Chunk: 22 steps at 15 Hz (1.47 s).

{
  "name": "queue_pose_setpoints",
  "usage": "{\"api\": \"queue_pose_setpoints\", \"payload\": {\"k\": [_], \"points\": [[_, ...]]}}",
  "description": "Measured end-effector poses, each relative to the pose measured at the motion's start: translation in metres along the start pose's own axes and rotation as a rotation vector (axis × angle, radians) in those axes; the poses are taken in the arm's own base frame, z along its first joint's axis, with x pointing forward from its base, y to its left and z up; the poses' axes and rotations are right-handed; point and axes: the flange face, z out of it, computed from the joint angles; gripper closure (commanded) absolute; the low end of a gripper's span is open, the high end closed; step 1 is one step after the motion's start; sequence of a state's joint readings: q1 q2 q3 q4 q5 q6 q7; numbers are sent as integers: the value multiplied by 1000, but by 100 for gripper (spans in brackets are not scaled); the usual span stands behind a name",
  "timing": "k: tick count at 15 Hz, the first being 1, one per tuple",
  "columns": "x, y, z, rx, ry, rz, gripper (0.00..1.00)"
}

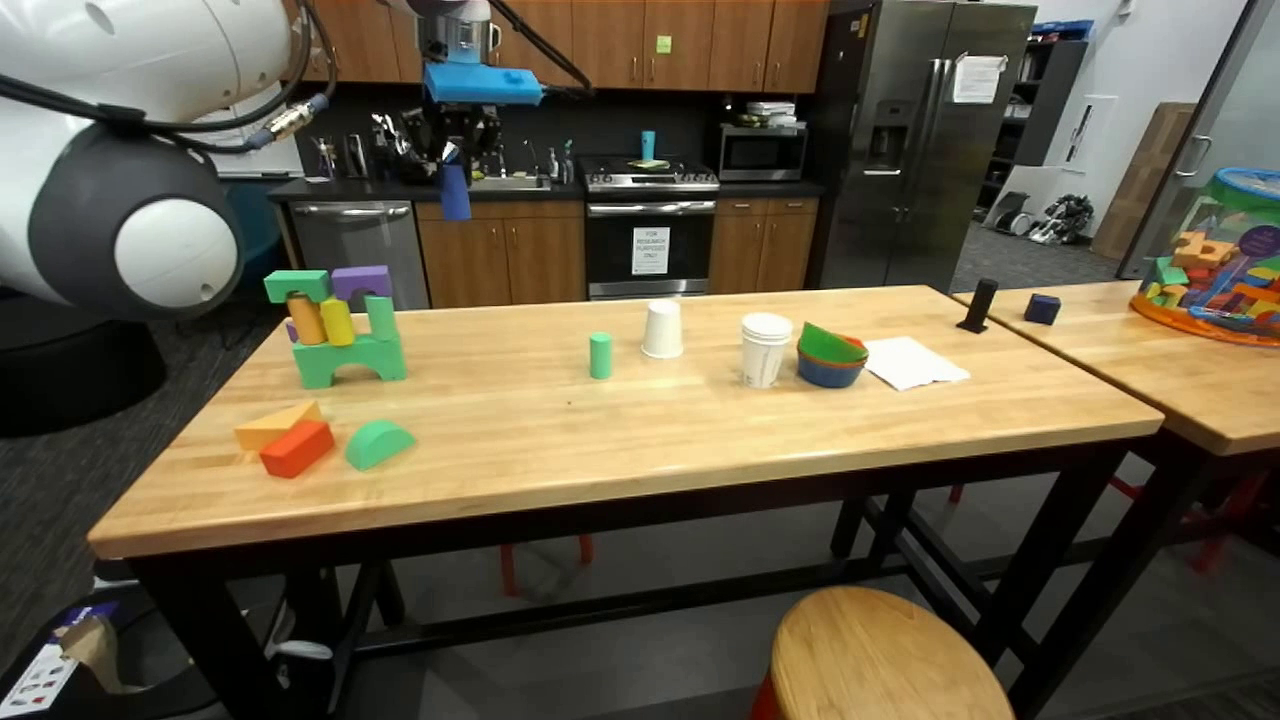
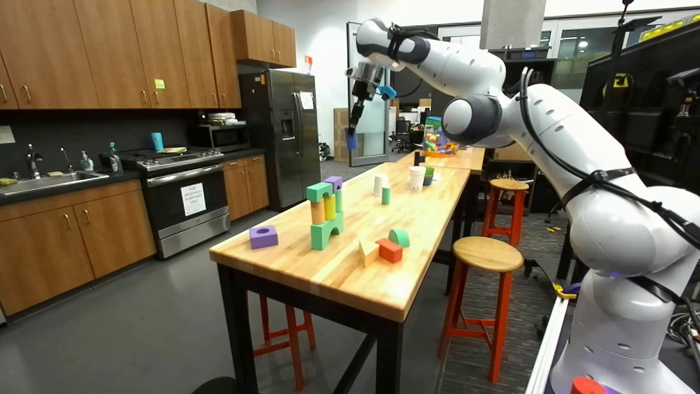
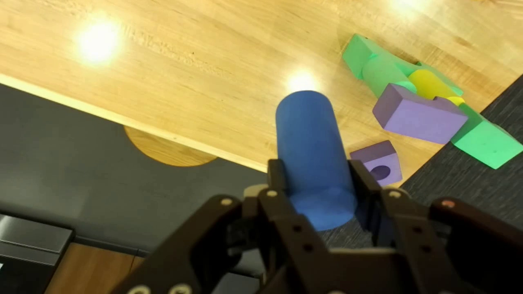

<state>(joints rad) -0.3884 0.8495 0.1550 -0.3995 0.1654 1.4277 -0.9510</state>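
Stretching wide, the tabletop [image 1: 620,445] bears a block tower [image 2: 330,209]. Higher than the tower and off to its side hangs the end effector [image 3: 320,179], jaws partly spread and gripping. A holed block [image 2: 264,241] lies near the tower. The gripped thing, a blue cylinder [image 3: 311,139], is pinched above the tower's level; a green cylinder [image 1: 600,357] stands well apart from the tower.
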Motion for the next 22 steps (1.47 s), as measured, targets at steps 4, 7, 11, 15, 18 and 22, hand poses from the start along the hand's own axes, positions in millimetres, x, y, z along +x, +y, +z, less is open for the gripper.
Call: {"api": "queue_pose_setpoints", "payload": {"k": [4, 7, 11, 15, 18, 22], "points": [[-17, 10, -6, 54, 82, -77, 84], [-20, 7, -6, 99, 99, -149, 84], [-5, -13, 0, 169, 99, -258, 84], [32, -42, 14, 204, 101, -388, 84], [59, -68, 33, 250, 88, -495, 59], [63, -71, 39, 260, 84, -518, 84]]}}
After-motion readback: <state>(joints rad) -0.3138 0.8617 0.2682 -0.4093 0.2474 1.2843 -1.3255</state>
